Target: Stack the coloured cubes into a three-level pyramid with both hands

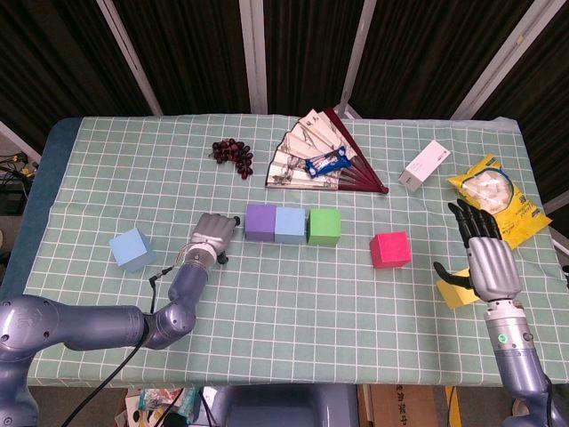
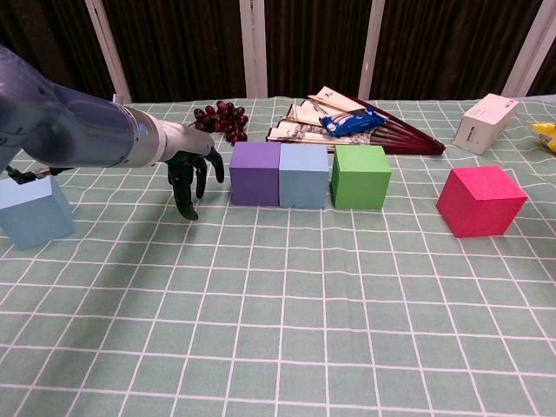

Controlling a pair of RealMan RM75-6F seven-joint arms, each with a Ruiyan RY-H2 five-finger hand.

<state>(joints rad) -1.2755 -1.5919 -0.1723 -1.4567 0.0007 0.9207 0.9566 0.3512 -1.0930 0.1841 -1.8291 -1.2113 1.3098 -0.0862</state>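
Three cubes stand in a row mid-table: purple (image 1: 260, 222) (image 2: 254, 174), light blue (image 1: 291, 224) (image 2: 304, 176) and green (image 1: 324, 226) (image 2: 360, 176), the first two touching, the green a small gap apart. A pink cube (image 1: 390, 249) (image 2: 480, 201) sits apart to their right. Another light blue cube (image 1: 131, 249) (image 2: 33, 208) stands alone at the left. My left hand (image 1: 214, 235) (image 2: 192, 174) hangs just left of the purple cube, fingers down and apart, holding nothing. My right hand (image 1: 484, 258) hovers right of the pink cube with fingers stretched out and empty. A yellow piece (image 1: 452, 292) lies partly hidden under it.
At the back lie dark grapes (image 1: 231, 151) (image 2: 221, 119), a spread folding fan (image 1: 302, 151) (image 2: 300, 130) with a blue packet (image 1: 327, 164) on it, and a white box (image 1: 424, 165) (image 2: 485, 122). A yellow snack bag (image 1: 493, 196) lies by the right edge.
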